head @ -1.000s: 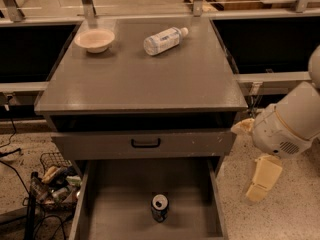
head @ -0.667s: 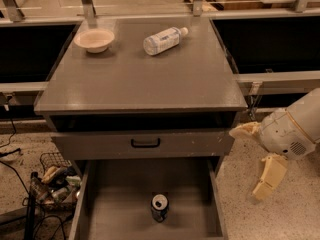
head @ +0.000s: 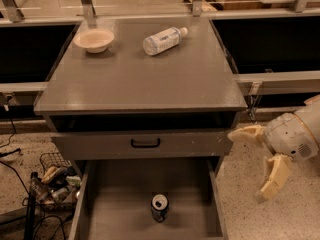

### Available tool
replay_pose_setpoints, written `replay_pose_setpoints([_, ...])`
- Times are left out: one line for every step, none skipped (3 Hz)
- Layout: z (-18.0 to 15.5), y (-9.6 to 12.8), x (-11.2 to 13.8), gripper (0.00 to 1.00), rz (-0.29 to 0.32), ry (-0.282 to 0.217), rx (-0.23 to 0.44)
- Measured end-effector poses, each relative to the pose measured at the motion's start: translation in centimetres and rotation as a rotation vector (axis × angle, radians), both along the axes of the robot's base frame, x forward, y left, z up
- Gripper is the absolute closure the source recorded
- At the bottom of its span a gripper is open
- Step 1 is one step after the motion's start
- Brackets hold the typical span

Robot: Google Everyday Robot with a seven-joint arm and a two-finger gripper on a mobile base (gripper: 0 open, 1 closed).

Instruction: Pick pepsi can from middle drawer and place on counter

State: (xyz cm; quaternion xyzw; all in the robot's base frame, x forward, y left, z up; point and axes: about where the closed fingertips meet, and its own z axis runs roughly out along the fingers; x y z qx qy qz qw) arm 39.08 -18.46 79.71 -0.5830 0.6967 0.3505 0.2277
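One can (head: 160, 207) is all the drawer (head: 117, 204) holds. It stands upright on the bare floor, about midway between the two side walls and out clear of the cabinet, silver top and tab facing up. Nothing else in the drawer touches it or crowds it.

You should expect a thin metal shell: rigid enough if it is full, easy to dent if it is empty, and you cannot tell which from here. The painted side looks smooth and likely slippery, so squeeze firmly but not hard. Take it across the round body, around mid-height, with one finger on each side. Avoid the rim and tab, which offer little flat surface. The low walls stand well apart from the can, so you have room to come down from above.

Your gripper (head: 248, 166) hangs off the right side of the cabinet, beyond the right drawer wall and level with the closed drawer front (head: 145, 143). Its two pale fingers are spread wide and hold nothing. It is well apart from the can.

On the counter (head: 140, 84), a bowl (head: 94, 39) sits by the back left corner; it looks empty. A bottle (head: 162, 40) lies on its side near the back edge. The front half is bare, which should suit the placement.
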Motion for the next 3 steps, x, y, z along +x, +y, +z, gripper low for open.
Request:
replay_pose_setpoints([0.0,0.0,0.0,0.0,0.0,0.0,0.0])
replay_pose_setpoints([-3.6,0.0,-0.5,0.0,0.002,0.03,0.034])
replay_pose_setpoints([-7.5,0.2,-1.1,0.0,0.001,0.082,0.063])
